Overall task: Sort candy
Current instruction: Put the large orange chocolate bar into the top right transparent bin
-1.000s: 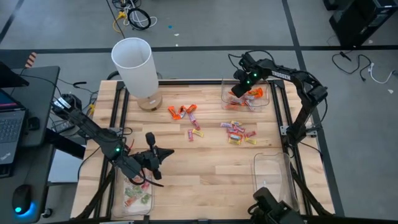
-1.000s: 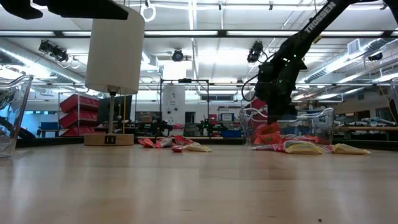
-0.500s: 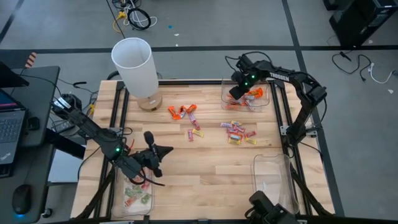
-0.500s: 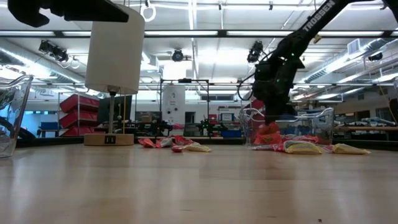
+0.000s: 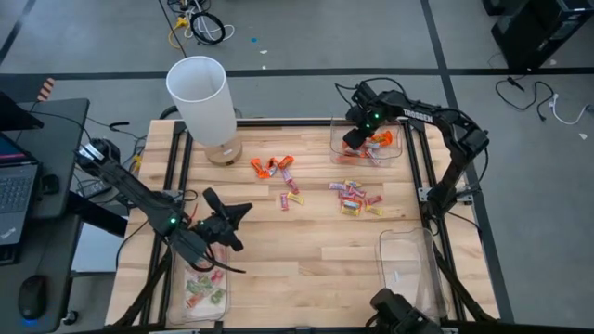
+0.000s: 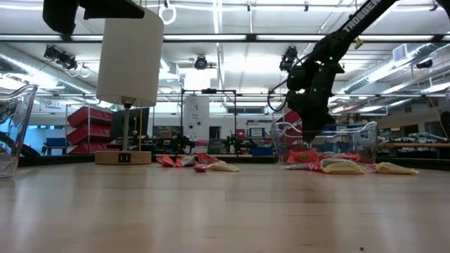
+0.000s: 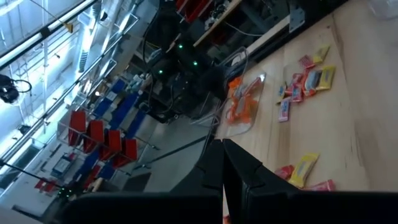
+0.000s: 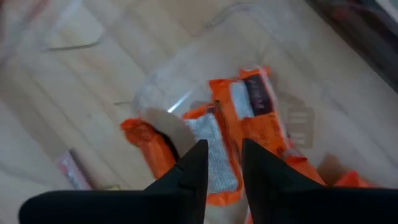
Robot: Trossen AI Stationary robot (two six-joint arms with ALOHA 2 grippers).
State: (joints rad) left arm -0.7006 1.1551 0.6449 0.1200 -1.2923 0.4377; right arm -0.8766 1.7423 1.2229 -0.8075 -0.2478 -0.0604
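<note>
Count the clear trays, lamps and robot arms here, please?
Clear trays: 3; one holds orange candy, another pale candy
Lamps: 1
Robot arms: 2
Total: 6

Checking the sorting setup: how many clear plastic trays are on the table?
3: one at the far right holding orange candy under the right gripper, one at the near left with pale candy, one at the near right. Arms partly cover the near trays.
</note>
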